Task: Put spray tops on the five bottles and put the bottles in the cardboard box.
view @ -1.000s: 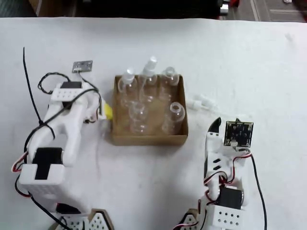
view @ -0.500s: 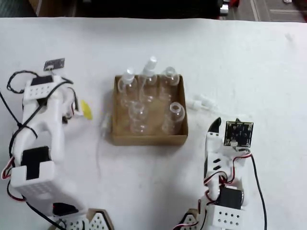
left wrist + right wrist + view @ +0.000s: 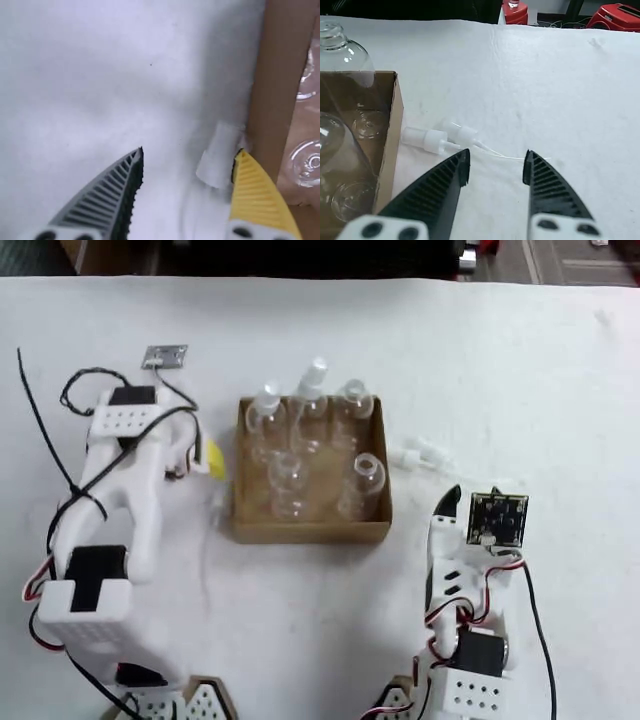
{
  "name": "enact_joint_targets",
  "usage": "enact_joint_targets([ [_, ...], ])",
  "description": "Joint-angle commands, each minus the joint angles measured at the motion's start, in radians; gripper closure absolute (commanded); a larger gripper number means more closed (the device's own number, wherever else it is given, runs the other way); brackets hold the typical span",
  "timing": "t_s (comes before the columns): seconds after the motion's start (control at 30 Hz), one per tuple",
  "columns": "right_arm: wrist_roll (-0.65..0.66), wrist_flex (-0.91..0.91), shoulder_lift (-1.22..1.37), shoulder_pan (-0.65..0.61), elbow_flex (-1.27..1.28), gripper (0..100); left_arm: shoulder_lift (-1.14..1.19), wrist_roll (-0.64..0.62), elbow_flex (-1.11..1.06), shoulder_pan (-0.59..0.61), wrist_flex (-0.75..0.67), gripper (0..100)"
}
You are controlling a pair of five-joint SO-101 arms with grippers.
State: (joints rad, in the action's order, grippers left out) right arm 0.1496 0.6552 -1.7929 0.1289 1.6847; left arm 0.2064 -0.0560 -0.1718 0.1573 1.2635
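Note:
The cardboard box stands mid-table with several clear bottles in it. The left two back-row bottles carry white tops; the two front bottles have bare necks. My left gripper hangs open just left of the box, its yellow finger close to the box wall. A white spray top lies on the table against that wall, between the fingers. My right gripper is open right of the box, just short of two loose spray tops.
A white cloth covers the table, with bare room behind and to the right of the box. A small grey board on a black cable sits behind the left arm. The box corner is near the right gripper.
The left arm swung left away from the box, then came back toward its left wall. The right arm has not moved.

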Motion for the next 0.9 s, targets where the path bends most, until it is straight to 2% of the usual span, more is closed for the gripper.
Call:
enact_joint_targets([
  [0.0, 0.0, 0.005, -0.005, 0.005, 0.006, 84.4, -0.004, 0.008, -0.08, -0.013, -0.137, 73],
  [0.13, 0.0, 0.005, -0.005, 0.005, 0.006, 84.4, -0.004, 0.008, -0.117, -0.015, -0.181, 73],
  [0.43, 0.0, 0.005, -0.005, 0.005, 0.006, 84.4, -0.004, 0.015, -0.133, -0.018, -0.178, 73],
  [0.7, 0.0, 0.005, -0.005, 0.005, 0.006, 84.4, -0.005, 0.018, -0.138, -0.13, -0.144, 73],
  [0.87, 0.0, 0.005, -0.005, 0.005, 0.006, 84.4, -0.004, 0.029, -0.141, -0.113, -0.146, 73],
])
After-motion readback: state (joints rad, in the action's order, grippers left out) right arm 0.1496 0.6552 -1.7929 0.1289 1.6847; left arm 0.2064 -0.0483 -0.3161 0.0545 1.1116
